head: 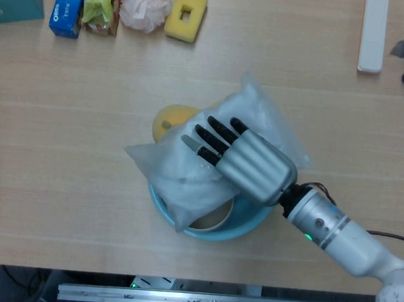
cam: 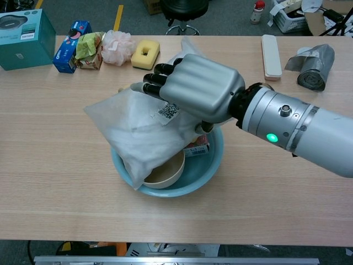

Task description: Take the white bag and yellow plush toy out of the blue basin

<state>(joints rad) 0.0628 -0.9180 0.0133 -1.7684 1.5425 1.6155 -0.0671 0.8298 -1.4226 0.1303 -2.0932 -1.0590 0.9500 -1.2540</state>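
Note:
The white bag lies tilted across the blue basin, covering most of it. The yellow plush toy peeks out from under the bag's far left edge. My right hand rests on top of the bag with its fingers stretched flat toward the left. In the chest view the right hand hides the right half of the bag, and its thumb sits low at the bag's near edge above the basin. No finger curls round the bag. My left hand is out of sight.
A beige bowl and a small red-and-white packet sit in the basin. Along the far edge stand a teal box, a blue biscuit box, a green packet, a pink puff, a yellow sponge, a white case and a grey roll.

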